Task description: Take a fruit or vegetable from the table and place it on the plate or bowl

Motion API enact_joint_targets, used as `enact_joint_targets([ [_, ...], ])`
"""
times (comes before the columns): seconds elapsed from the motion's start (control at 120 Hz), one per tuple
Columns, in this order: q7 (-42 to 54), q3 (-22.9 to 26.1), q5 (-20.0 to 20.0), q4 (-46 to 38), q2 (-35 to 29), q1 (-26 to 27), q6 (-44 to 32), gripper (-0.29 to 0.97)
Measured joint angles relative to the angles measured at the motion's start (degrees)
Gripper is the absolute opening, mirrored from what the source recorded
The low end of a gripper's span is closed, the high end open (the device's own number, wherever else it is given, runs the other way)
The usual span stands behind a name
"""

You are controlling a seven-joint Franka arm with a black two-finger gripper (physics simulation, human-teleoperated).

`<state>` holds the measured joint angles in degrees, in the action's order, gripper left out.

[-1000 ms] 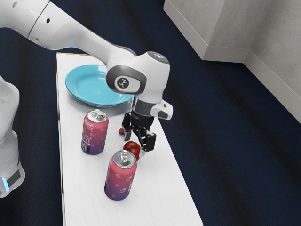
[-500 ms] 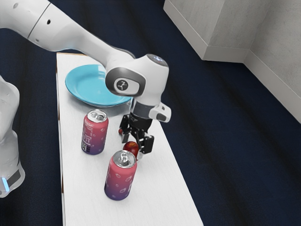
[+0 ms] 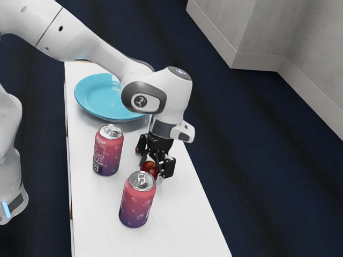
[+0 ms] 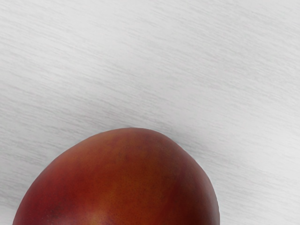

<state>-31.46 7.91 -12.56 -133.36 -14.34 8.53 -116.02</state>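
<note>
Nearest in the exterior view, a pink can [image 3: 136, 199] is seen upright on the white table [image 3: 182, 225]. Just behind it the red fruit [image 3: 151, 169] is found resting on the table, straddled by the open jaws, one on either side. A second can [image 3: 108, 150] is placed toward the exterior view's left, apart from the fruit. Farthest, the blue plate [image 3: 96, 96] is partly hidden by the arm [image 3: 158, 96]. In the wrist view the fruit [image 4: 122, 183] is seen just under the hand.

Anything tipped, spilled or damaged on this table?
Nothing stands out. The far can and the near can stand upright, the blue plate lies flat, and the red fruit at the claw looks whole.
</note>
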Motion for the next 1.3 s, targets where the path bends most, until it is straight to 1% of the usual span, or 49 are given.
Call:
enact_joint_targets([
  [0.508,0.2,-0.1,0.6,-0.4,0.3,-1.4,-0.6,0.68],
  [0.825,0.6,-0.1,0.7,-0.4,1.9,-2.1,-1.4,0.68],
  [0.842,0.6,-0.1,0.7,-0.4,2.0,-2.1,-1.5,0.66],
  [0.925,0.6,-0.1,0.7,-0.4,2.1,-2.0,-1.8,0.49],
  [0.975,0.6,-0.1,0.8,-0.4,2.1,-2.0,-1.9,0.43],
  [1.058,0.5,-0.1,0.9,-0.4,2.3,-2.0,-2.0,0.4],
  [1.3,0.4,-0.1,2.0,0.4,1.9,-1.9,-2.2,0.39],
])
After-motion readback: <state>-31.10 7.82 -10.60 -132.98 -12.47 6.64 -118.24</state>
